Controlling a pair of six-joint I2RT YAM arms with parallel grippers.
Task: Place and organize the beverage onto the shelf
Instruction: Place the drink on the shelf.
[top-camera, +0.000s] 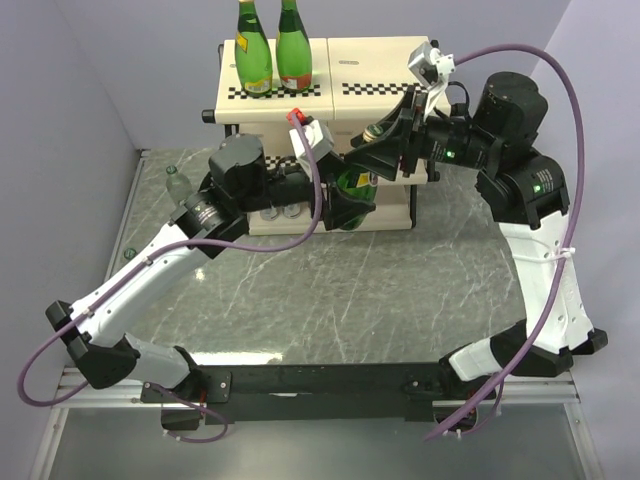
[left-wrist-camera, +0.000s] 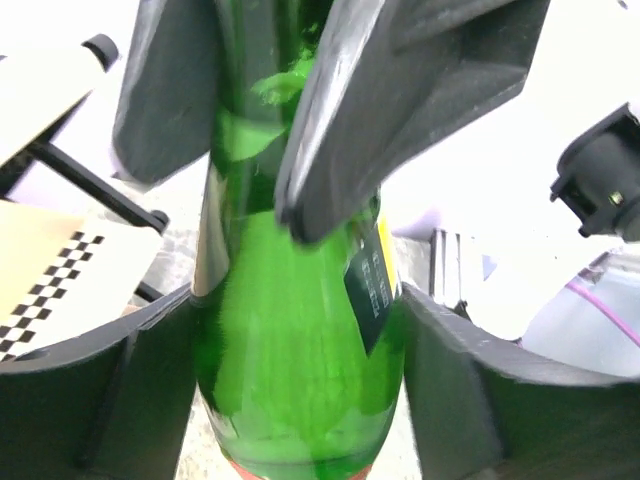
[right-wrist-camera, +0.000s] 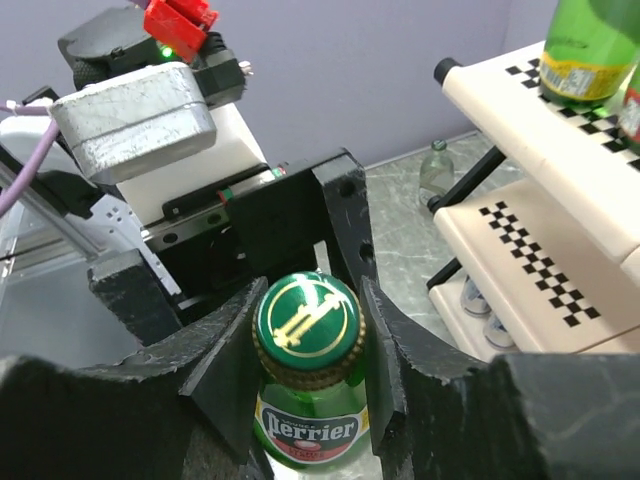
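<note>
A green Perrier bottle (top-camera: 352, 186) hangs in front of the shelf (top-camera: 385, 72), held by my right arm. My left gripper (top-camera: 345, 200) is opening around its wide lower body, and in the left wrist view the bottle (left-wrist-camera: 300, 340) fills the gap between that gripper's (left-wrist-camera: 300, 385) two fingers. My right gripper (top-camera: 378, 135) is shut on the bottle's top. In the right wrist view its fingers press both sides of the green cap, so the bottle (right-wrist-camera: 305, 430) sits inside the right gripper (right-wrist-camera: 308, 322). The bottle leans towards the right arm.
Two green bottles (top-camera: 253, 55) (top-camera: 293, 50) stand on the left of the shelf's top board. Cans (top-camera: 280, 212) sit on the lowest tier. A small clear bottle (top-camera: 178, 185) stands on the marble table at the left, by the wall.
</note>
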